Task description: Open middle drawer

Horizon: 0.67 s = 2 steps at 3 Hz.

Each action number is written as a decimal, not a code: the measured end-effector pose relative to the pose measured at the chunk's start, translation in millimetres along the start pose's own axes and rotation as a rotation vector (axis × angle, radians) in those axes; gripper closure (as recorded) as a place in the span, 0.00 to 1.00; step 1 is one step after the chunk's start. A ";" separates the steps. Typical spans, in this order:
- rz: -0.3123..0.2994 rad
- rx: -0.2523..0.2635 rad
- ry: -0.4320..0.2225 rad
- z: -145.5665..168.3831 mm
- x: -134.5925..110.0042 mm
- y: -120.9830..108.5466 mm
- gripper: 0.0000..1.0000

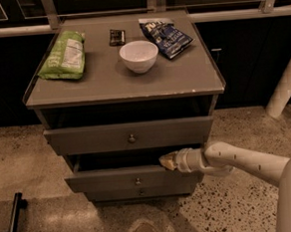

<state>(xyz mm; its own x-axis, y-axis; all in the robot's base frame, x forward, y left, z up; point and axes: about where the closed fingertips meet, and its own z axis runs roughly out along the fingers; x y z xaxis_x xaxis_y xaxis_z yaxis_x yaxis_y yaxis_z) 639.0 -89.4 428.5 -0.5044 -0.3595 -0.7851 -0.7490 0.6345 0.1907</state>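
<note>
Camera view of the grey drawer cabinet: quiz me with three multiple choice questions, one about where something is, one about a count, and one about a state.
1. Where is the gripper?
A: on the cabinet top. B: at the top edge of the middle drawer front. C: on the floor.

2. How many things lie on the cabinet top?
A: two. B: six. C: four.

3. What state is the middle drawer in?
A: pulled partly out. B: shut flush. C: lifted out onto the floor.

Answers:
1 B, the gripper sits at that drawer's upper edge, right of its knob.
2 C, there are a green bag, a dark packet, a white bowl and a blue bag.
3 A, its front stands forward, with its dark interior showing behind.
</note>
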 end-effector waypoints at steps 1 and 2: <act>0.000 0.000 0.000 -2.0 -2.7 0.7 1.00; -0.038 -0.084 0.036 -4.9 7.7 18.7 1.00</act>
<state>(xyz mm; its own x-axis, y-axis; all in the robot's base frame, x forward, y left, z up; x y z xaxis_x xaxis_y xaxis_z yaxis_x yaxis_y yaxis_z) 619.0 -83.7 428.9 -0.4888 -0.4071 -0.7716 -0.8006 0.5608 0.2112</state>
